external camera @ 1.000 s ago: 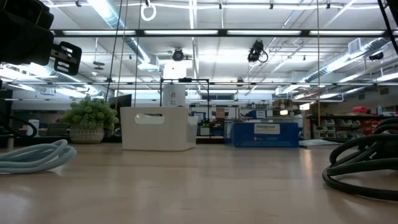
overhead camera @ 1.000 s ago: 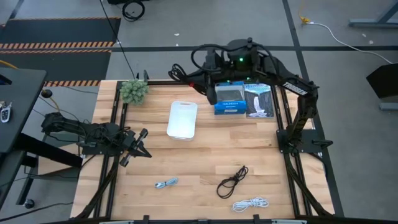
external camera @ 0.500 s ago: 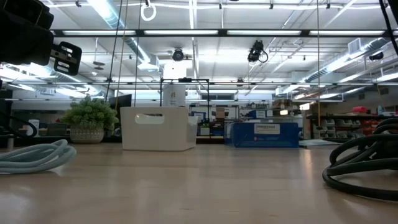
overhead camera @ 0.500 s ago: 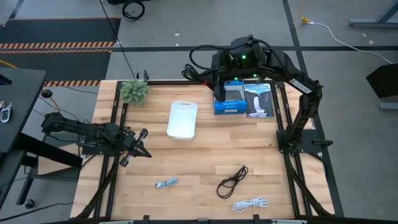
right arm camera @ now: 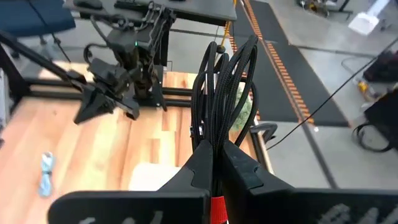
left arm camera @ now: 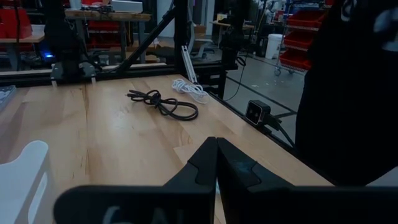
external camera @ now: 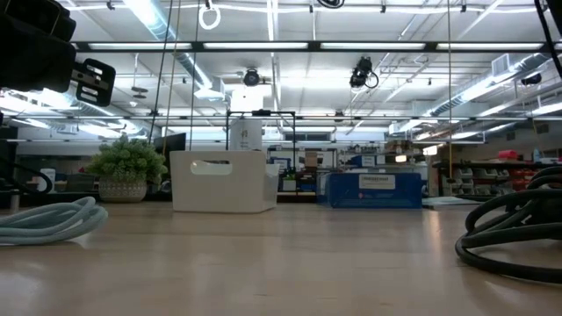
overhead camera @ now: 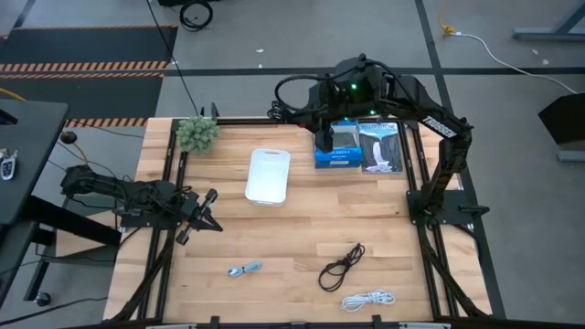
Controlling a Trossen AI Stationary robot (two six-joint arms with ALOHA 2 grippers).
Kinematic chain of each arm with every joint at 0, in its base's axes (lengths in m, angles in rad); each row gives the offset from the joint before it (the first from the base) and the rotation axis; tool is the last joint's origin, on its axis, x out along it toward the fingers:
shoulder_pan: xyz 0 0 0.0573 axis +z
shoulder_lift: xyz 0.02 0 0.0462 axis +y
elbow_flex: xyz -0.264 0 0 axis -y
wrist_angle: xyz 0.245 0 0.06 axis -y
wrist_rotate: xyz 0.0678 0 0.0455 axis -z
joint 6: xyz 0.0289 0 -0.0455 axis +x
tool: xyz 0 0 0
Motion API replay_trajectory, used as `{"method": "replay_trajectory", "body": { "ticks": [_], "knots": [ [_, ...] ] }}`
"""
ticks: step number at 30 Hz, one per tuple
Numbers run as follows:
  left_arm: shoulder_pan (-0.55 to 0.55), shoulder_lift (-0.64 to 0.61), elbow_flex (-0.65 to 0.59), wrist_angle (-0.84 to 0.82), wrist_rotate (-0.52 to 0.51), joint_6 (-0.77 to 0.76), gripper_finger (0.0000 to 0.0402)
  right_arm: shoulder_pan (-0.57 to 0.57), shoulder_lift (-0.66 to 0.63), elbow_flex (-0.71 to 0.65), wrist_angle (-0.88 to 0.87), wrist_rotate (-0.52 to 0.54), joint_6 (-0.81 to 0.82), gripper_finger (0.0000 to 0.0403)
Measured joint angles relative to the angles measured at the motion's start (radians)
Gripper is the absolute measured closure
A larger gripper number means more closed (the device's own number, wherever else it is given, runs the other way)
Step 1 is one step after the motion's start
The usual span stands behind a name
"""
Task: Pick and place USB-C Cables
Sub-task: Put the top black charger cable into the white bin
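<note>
My right gripper [right arm camera: 212, 163] is shut on the black cable bundle with red ends [right arm camera: 225, 93], high over the table's far edge, just right of the white bin [overhead camera: 268, 175]. In the high view this gripper [overhead camera: 324, 137] shows above the blue box. The pale blue cable [overhead camera: 244, 270], the black cable [overhead camera: 341, 266] and the white cable [overhead camera: 367, 299] lie flat on the near part of the table. My left gripper [left arm camera: 216, 163] is shut and empty at the table's left edge, where the high view also shows it [overhead camera: 196, 222]. My right gripper pinches the bundle between its two fingers, close to the red end [right arm camera: 215, 206] that shows just behind them. The black loops [right arm camera: 219, 74] stick out past the fingertips in a bunch. The bundle is lifted clear of the table.
A small green plant [overhead camera: 196, 133] stands at the far left corner. A blue box [overhead camera: 340, 153] and a Yellowstone book [overhead camera: 379, 148] lie at the far right. A black frame [overhead camera: 416, 196] rims the table. Bare wood lies between the bin and the near cables.
My right gripper, still shut on the black cable with red ends, has shifted a little toward the table's right edge along the far side. The other cables and the left arm have kept still.
</note>
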Motion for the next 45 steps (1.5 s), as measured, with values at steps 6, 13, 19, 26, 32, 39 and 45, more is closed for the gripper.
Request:
{"method": "replay_trajectory", "body": {
  "ticks": [6, 13, 19, 26, 32, 39, 45],
  "knots": [
    [0.000, 0.000, 0.000, 0.000, 0.000, 0.000, 0.0390, 0.000, 0.001, -0.074, 0.043, 0.000, -0.102, 0.0384],
    [0.000, 0.000, 0.000, 0.000, 0.000, 0.000, 0.0390, 0.001, 0.000, -0.153, 0.115, -0.004, -0.160, 0.0384],
    [0.000, 0.000, 0.000, 0.000, 0.000, 0.000, 0.0390, 0.005, 0.001, -0.202, 0.161, -0.009, -0.182, 0.0384],
    [0.000, 0.000, 0.000, 0.000, 0.000, 0.000, 0.0390, 0.026, 0.001, -0.259, 0.246, -0.012, -0.216, 0.0384],
    [0.000, 0.000, 0.000, 0.000, 0.000, 0.000, 0.0390, 0.046, 0.001, -0.309, 0.330, -0.012, -0.286, 0.0384],
    [0.000, 0.000, 0.000, 0.000, 0.000, 0.000, 0.0390, 0.065, 0.001, -0.383, 0.392, -0.011, -0.400, 0.0384],
    [0.000, 0.000, 0.000, 0.000, 0.000, 0.000, 0.0390, 0.080, 0.001, -0.456, 0.403, 0.024, -0.630, 0.0384]
  ]
}}
